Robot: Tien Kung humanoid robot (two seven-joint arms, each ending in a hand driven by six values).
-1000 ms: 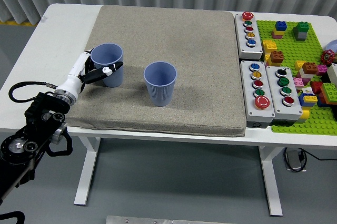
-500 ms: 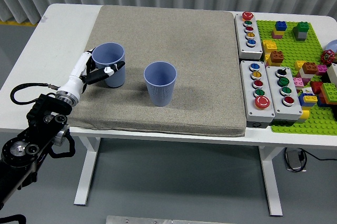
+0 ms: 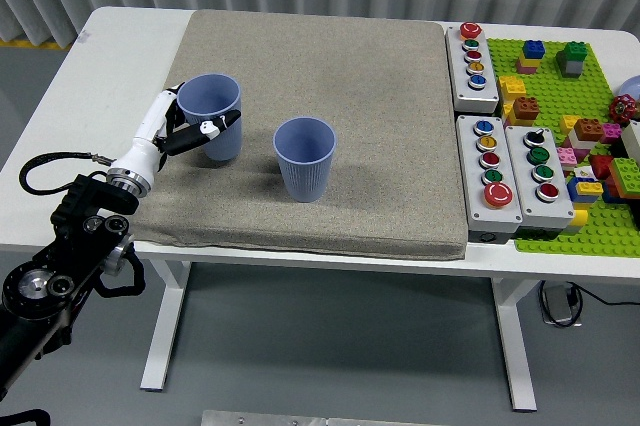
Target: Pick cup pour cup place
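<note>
At the left of the frame, the left hand (image 3: 190,129) grips a blue cup (image 3: 211,115) upright over the left part of the grey mat (image 3: 320,76), while a second blue cup (image 3: 304,157) stands upright near it at centre.

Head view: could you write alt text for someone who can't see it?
A robot's left hand grips a blue ribbed plastic cup on a beige mat. A second identical blue cup stands upright to its right, untouched, with button boxes beyond.
</note>
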